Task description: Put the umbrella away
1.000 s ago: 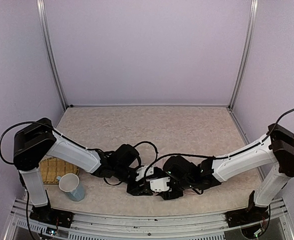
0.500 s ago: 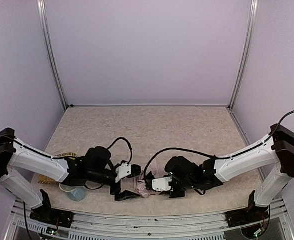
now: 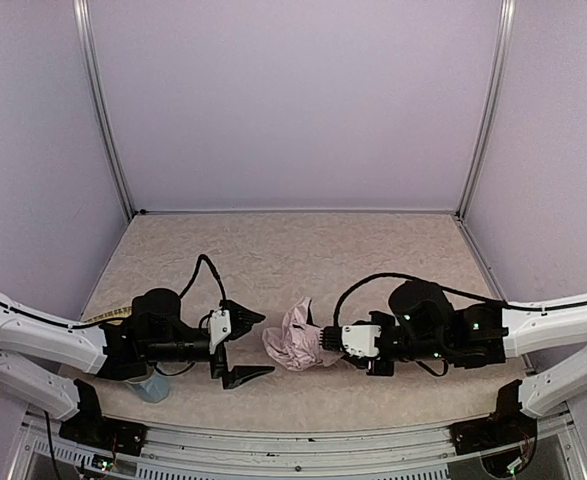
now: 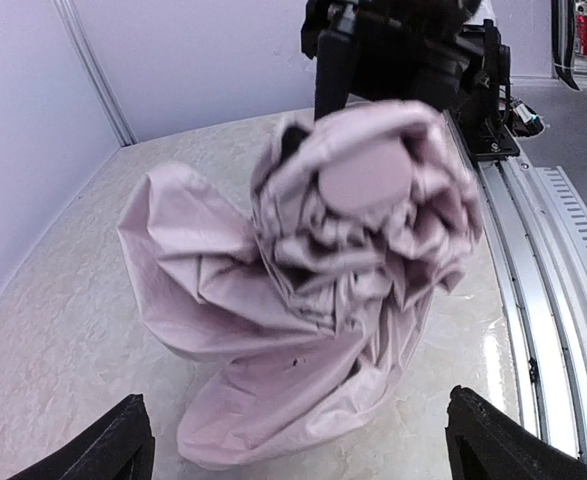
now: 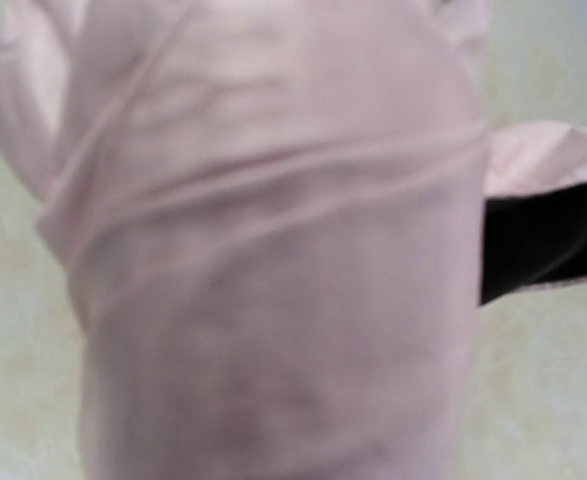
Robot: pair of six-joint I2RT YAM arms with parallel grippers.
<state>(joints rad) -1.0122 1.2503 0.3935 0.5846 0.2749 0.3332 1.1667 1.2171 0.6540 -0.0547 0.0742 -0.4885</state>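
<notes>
The umbrella [image 3: 295, 340] is collapsed but bunched loose, not yet stowed; right tool [image 3: 325, 338] clamps its end; left tool [image 3: 245, 346] gapes empty.

Beige table [image 3: 303, 250]: pink umbrella [image 3: 295, 346], cup [image 3: 155, 388]

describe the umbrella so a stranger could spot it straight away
Above the beige tabletop, look near the front edge, between the two arms. The umbrella is the crumpled bundle clamped in the right gripper, facing the open left gripper. It is the only pink, soft thing; the cup further left is pale blue.
</notes>
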